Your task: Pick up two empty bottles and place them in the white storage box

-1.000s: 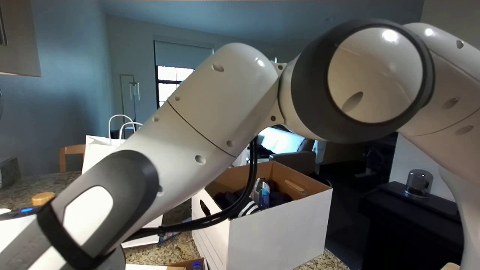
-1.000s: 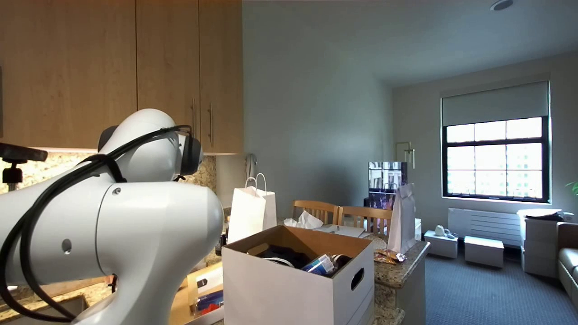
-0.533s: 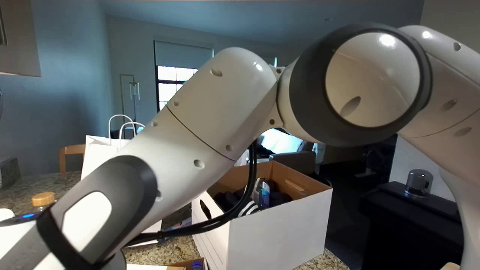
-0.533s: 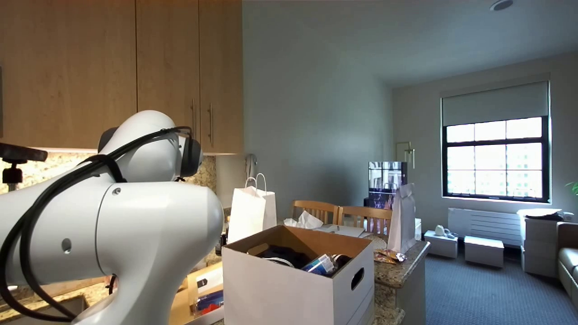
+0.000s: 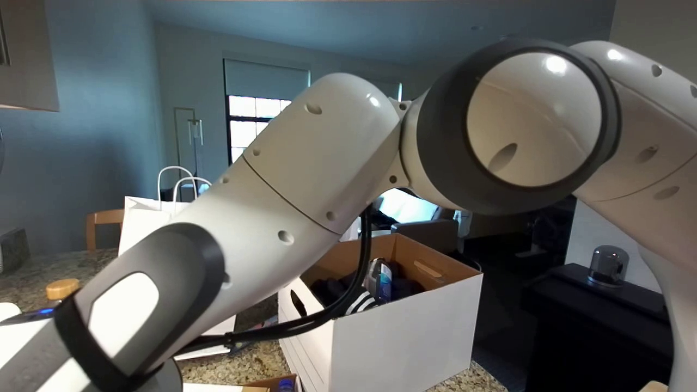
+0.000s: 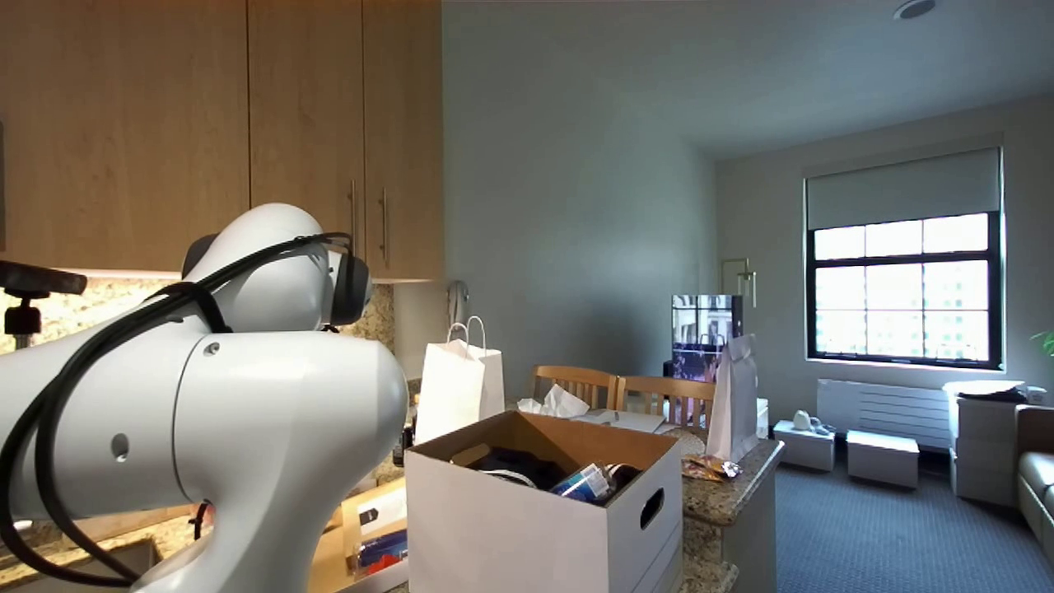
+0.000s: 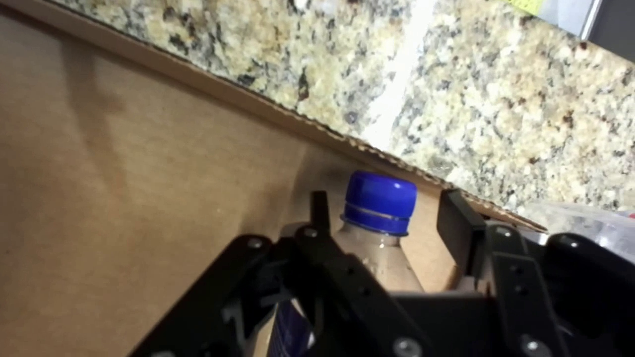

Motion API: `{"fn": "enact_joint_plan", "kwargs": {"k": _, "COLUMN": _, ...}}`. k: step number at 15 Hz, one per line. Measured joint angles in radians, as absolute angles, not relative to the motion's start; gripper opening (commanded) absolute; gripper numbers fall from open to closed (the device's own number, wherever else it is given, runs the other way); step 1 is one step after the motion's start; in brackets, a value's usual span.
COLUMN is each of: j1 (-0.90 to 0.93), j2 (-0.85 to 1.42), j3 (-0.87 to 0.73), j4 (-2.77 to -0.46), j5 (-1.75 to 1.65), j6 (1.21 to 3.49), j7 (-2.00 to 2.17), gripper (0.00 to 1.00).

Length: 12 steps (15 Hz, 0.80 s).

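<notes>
Bottle (image 6: 586, 483) in storage box (image 6: 510, 531) on counter (image 6: 726, 498)

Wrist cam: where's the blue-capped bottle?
In the wrist view, the blue-capped bottle has its cap just right of centre, framed by the open claw, near the edge of the cardboard tray.

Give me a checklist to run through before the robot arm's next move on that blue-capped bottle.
Gripper open: ok, fingers apart.
Blue-capped bottle between them: ok in the wrist view.
Bottle gripped for lifting: not ok; gaps show on both sides.
Bottle empty: cannot tell; the gripper hides part of it.
Fingers clear of the cardboard tray: cannot tell; one overlaps its edge in view.
White storage box open on top: ok.
</notes>
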State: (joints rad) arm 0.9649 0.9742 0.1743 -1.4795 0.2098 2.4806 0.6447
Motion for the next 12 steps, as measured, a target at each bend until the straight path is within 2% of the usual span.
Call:
{"fn": "enact_joint_plan", "kwargs": {"k": 2, "j1": 0.965, "j2": 0.974, "j3": 0.175, "j4": -1.475, "j5": 0.210, "j6": 2.481, "j7": 0.645, "gripper": 0.14}}
{"fn": "enact_joint_plan", "kwargs": {"k": 3, "j1": 0.964, "j2": 0.976, "j3": 0.175, "j4": -1.476, "j5": 0.210, "j6": 2.481, "j7": 0.645, "gripper": 0.11}}
{"fn": "enact_joint_plan", "kwargs": {"k": 4, "j1": 0.963, "j2": 0.979, "j3": 0.175, "j4": -1.475, "j5": 0.210, "j6": 2.481, "j7": 0.645, "gripper": 0.14}}
{"fn": "enact_joint_plan", "kwargs": {"k": 12, "j1": 0.957, "j2": 0.983, "j3": 0.173, "j4": -1.476, "j5": 0.210, "j6": 2.480, "j7": 0.645, "gripper": 0.14}}
